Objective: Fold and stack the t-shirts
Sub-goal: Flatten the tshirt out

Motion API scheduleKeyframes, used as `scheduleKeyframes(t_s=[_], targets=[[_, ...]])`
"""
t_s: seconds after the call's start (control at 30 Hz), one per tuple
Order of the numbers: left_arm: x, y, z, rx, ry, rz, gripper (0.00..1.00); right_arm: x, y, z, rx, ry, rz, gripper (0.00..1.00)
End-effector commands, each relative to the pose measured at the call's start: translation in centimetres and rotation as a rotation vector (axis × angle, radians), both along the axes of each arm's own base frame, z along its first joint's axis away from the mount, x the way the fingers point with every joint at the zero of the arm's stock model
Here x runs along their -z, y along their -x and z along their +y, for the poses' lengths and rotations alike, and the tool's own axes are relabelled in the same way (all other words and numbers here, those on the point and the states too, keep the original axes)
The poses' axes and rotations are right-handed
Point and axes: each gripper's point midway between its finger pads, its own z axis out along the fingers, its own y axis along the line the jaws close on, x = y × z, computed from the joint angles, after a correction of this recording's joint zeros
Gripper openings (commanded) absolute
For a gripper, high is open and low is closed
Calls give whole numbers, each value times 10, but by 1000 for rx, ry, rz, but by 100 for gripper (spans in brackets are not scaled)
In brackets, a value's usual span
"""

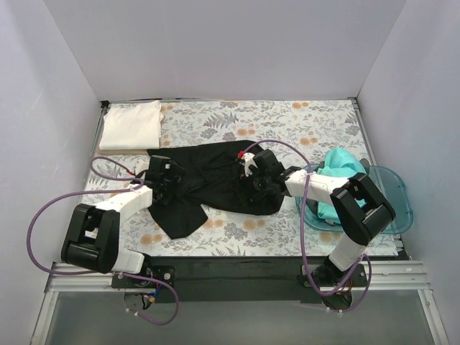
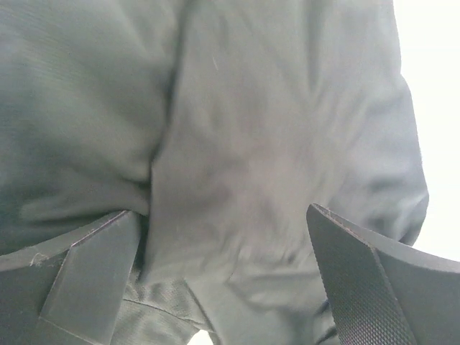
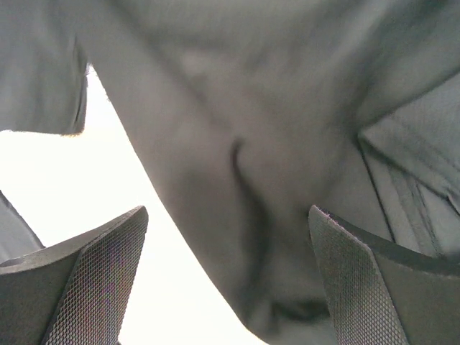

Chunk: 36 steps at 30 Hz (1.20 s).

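The black t-shirt (image 1: 208,183) lies crumpled across the middle of the floral table cover. My left gripper (image 1: 164,177) sits over its left part, jaws open, black cloth (image 2: 251,144) between and beyond the fingers. My right gripper (image 1: 251,176) sits over its right part, jaws open, with a fold of black cloth (image 3: 273,180) between them. The white t-shirt (image 1: 131,124) lies folded at the far left corner. The teal t-shirt (image 1: 338,172) is bunched in the blue bin at the right.
The translucent blue plastic bin (image 1: 399,201) stands at the table's right edge behind my right arm. Purple cables loop from both arms. White walls close in the table on three sides.
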Motion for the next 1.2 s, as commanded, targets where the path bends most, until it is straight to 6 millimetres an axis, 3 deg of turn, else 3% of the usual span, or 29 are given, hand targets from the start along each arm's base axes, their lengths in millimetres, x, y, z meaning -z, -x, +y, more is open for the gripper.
scheduleKeyframes(t_s=[0.0,0.13,0.27,0.3,0.37,0.4,0.53,0.73,1.03,1.17], targets=[[66,62,57,-143,-60,284,98,3,15,11,-12,-10,21,98],[58,62,68,-181,-87,258,98,19,22,-15,82,93,32,98],[49,60,72,-190,-97,231,98,38,37,-60,203,241,52,98],[48,60,72,-192,-99,228,98,48,44,-88,276,347,63,98],[45,60,74,-194,-105,220,98,43,45,-110,351,418,38,98],[44,60,74,-192,-104,218,98,43,49,-131,412,499,34,98],[42,59,74,-187,-108,216,98,23,52,-152,506,535,2,98],[36,56,73,-180,-105,205,98,14,59,-154,520,499,3,98],[21,47,63,-115,-74,157,98,-36,38,-104,368,245,-117,98],[9,45,57,-77,-58,126,98,-45,30,-93,342,204,-148,98]])
